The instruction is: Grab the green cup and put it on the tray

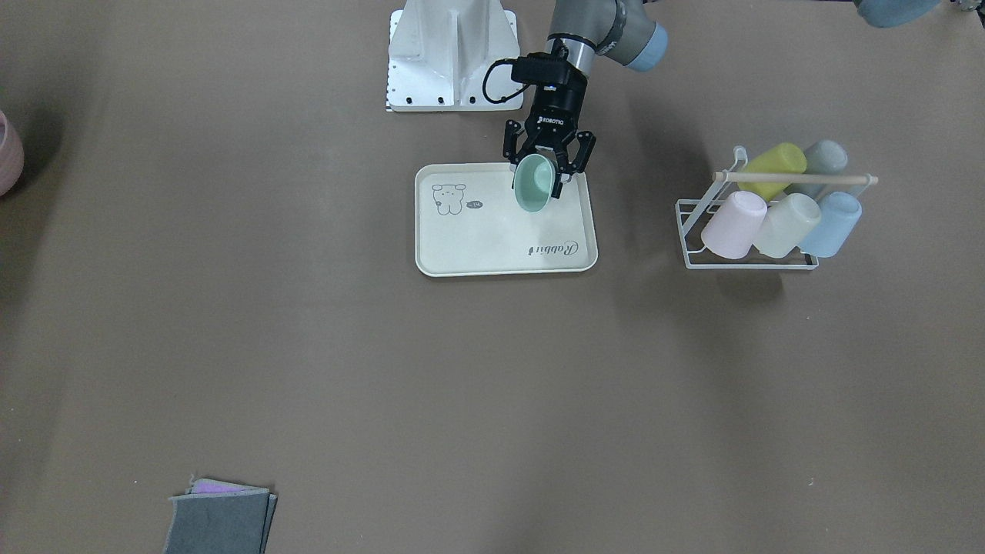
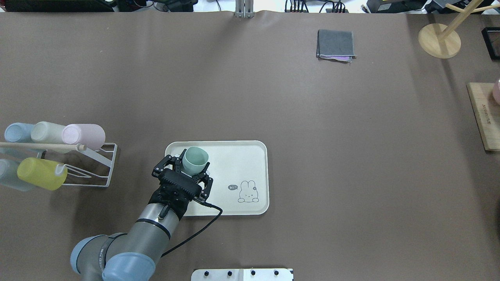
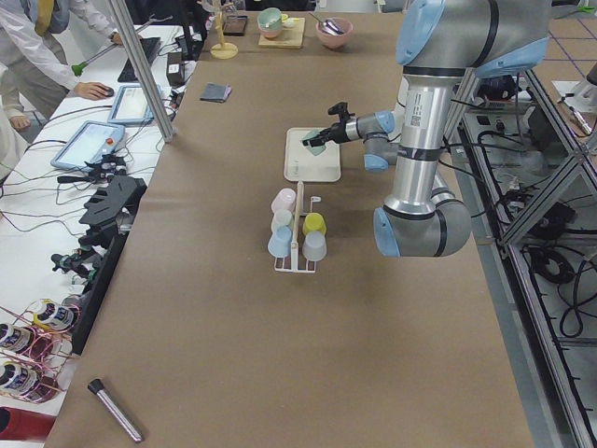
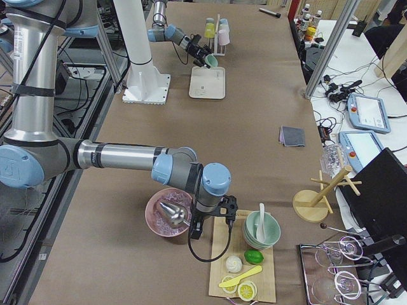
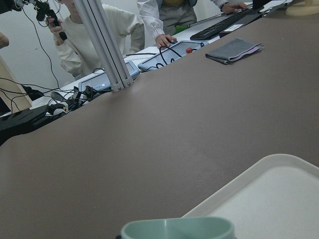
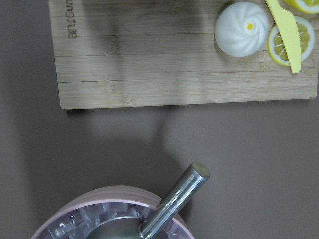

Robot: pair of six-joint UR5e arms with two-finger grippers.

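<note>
My left gripper (image 1: 542, 174) is shut on the green cup (image 1: 532, 185), a mint-green tumbler. It holds the cup tilted, mouth away from the wrist, over the tray's corner nearest the arm. The tray (image 1: 492, 242) is cream with a rabbit drawing and "Rabbit" script. In the overhead view the gripper (image 2: 191, 167) grips the cup (image 2: 196, 158) over the tray (image 2: 238, 160). The left wrist view shows the cup's rim (image 5: 177, 229) and the tray's corner (image 5: 271, 196). My right gripper (image 4: 211, 219) shows only in the exterior right view, over a pink bowl (image 4: 166, 215); it is open.
A white wire rack (image 1: 750, 258) with several pastel cups, one yellow-green (image 1: 773, 161), stands beside the tray on my left. A folded grey cloth (image 2: 336, 43) lies at the far side. A wooden board (image 2: 482, 117) and wooden stand (image 2: 439, 39) are at the right.
</note>
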